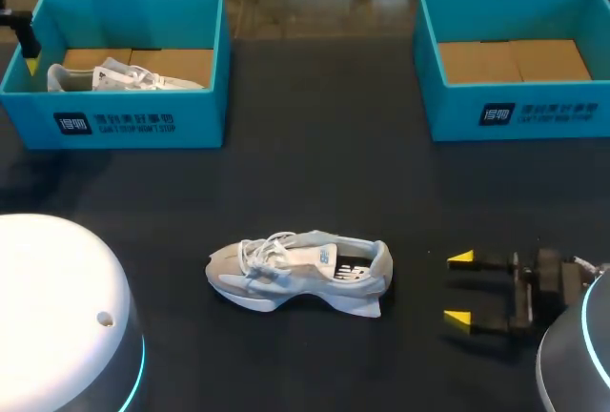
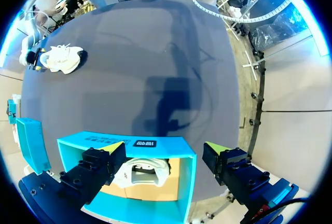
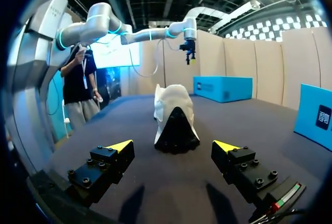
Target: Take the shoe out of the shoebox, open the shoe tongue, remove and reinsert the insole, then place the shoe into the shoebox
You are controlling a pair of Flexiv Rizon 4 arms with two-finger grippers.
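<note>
A grey-and-white shoe [image 1: 300, 274] sits upright on its sole at the near middle of a dark table [image 1: 315, 174]. Its toe points left and its heel right, its white laces lie loose over the tongue, and its open mouth shows a dark inside. There are two shoes in all. The second shoe [image 1: 124, 76], white, lies inside the left box [image 1: 143, 121] on a brown cardboard floor. There are also two boxes, both bright blue with open tops. The left box is at the far left of the table and the right box [image 1: 519, 112] at the far right, well apart, and the right box shows its own cardboard floor. The right gripper [image 1: 459, 288] moves low at the near right, level with the shoe, with its jaws spread wide. Its yellow tips point left at the heel across bare tabletop. From its wrist, the heel stands dead ahead between the two fingers and apart from both. The left gripper [image 2: 165, 149] hangs above the left end of the left box, jaws also spread. One finger is over the box and the other is outside its wall. The second shoe lies below, touched by neither finger.
</note>
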